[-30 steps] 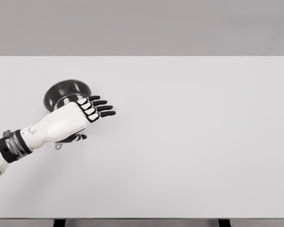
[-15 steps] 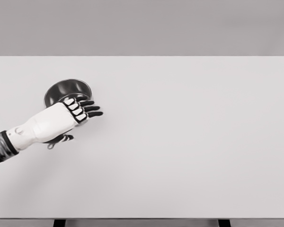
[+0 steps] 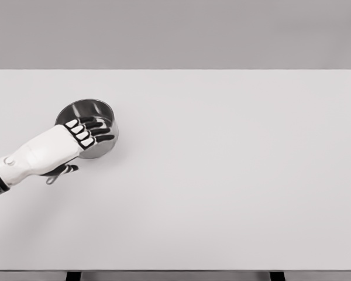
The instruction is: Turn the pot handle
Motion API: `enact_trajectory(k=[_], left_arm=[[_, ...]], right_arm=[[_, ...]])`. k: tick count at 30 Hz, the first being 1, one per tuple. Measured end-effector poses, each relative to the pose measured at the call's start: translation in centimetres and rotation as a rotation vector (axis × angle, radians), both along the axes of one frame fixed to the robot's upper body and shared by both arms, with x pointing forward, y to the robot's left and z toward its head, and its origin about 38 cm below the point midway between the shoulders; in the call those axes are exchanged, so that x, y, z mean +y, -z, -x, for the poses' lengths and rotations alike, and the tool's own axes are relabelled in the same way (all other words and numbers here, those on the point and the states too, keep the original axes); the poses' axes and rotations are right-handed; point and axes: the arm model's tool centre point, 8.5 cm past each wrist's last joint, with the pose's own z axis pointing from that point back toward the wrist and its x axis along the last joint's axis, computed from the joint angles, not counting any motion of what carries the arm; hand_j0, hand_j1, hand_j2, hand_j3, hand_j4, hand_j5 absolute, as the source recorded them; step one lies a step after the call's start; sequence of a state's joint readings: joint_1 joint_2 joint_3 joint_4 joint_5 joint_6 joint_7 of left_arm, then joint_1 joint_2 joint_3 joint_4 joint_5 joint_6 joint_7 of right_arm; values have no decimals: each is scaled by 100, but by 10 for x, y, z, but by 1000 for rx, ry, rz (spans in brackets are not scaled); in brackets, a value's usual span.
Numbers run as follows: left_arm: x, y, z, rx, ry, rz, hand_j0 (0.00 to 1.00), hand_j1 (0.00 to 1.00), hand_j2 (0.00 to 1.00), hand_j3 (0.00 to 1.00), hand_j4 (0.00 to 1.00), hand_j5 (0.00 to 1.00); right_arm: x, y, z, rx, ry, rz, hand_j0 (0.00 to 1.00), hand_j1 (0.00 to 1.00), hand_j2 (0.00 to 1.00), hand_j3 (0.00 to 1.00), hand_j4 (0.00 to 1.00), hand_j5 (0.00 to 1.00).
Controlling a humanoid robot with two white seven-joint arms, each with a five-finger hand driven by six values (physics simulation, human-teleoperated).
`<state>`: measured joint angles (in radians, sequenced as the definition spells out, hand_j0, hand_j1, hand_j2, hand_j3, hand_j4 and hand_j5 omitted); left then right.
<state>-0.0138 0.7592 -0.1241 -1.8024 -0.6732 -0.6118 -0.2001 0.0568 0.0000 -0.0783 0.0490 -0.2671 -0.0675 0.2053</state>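
Steel pot (image 3: 96, 111) on the white table (image 3: 234, 175), unlabelled, beneath the left robot hand (image 3: 76, 137) with fingers (image 3: 99, 131) spread.

One pot (image 3: 99, 111), metal, with one handle (image 3: 54, 177) showing below arm. One table (image 3: 234, 175). One hand (image 3: 76, 137) in view, the left, over pot. No other objects counted.
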Motion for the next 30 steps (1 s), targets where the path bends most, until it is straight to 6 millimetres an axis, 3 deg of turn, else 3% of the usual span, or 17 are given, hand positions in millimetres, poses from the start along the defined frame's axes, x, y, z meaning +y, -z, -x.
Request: enact_trajectory(k=[30], left_arm=[[26, -16, -3, -28, -35, -87, 100, 100, 100, 100, 100, 100]], right_arm=[[0, 0, 0, 0, 0, 0, 100, 100, 100, 100, 100, 100]])
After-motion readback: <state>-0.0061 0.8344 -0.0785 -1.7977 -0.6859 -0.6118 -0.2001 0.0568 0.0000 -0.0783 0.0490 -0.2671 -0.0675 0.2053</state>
